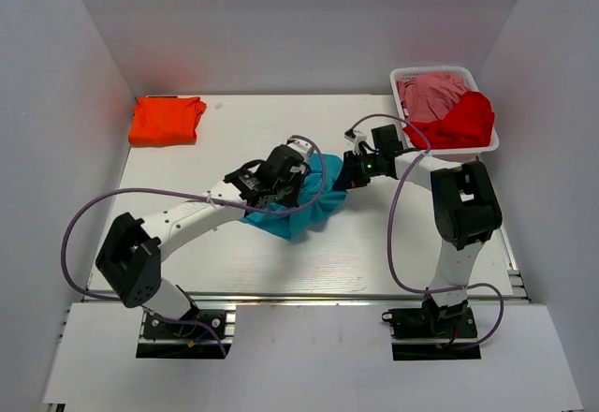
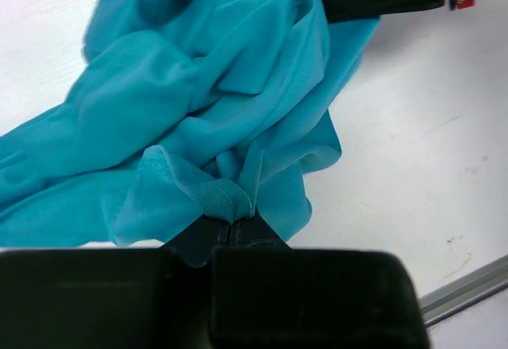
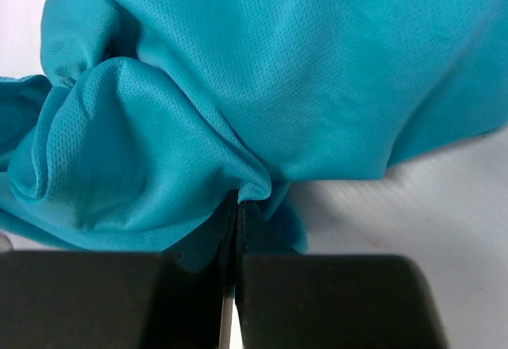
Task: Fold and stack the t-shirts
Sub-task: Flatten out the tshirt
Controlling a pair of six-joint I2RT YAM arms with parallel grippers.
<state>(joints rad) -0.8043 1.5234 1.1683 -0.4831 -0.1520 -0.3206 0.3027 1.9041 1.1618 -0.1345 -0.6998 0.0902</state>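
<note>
We pinch the crumpled teal soft-cloth t-shirt [image 1: 314, 208] at centre frame: left gripper [image 2: 232, 224] clamps a hem fold, right gripper [image 3: 238, 200] a bunched ridge. It looks light and limp; hems probably hold best.

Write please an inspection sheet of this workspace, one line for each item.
Surface: white table, a few faint marks.
Job's things: teal t-shirt crumpled mid-table; orange t-shirt folded, far left corner; red t-shirt and pink t-shirt in a white basket, far right.
Clutter: nothing seen.
Hands: left hand shut on the teal t-shirt; right hand shut on it too.
Cables: purple cables loop out from both arms.
Surroundings: white walls on three sides.
</note>
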